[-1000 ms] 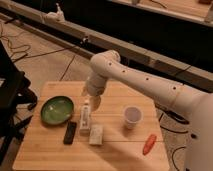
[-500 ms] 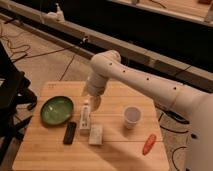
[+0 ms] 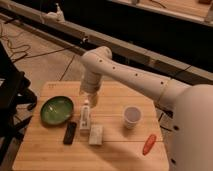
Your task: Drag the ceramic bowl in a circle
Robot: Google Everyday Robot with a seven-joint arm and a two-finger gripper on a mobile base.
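Sitting near the tabletop [image 3: 45,150] left edge, green bowl [image 3: 56,110] mouth up, round with no long axis, bare wood in front, remote [image 3: 70,133] and tube [image 3: 85,119] close right, gripper [image 3: 89,101] above tube, grip state unreadable, cup [image 3: 131,116] farther right

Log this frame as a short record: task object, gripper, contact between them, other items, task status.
task object: ceramic bowl, green, on the left part of the table
gripper: gripper pointing down, just right of the bowl, above the top end of the white tube
contact: gripper is beside the bowl, not on it
other items: black remote, pale block, white cup, orange item
task status: bowl not yet engaged
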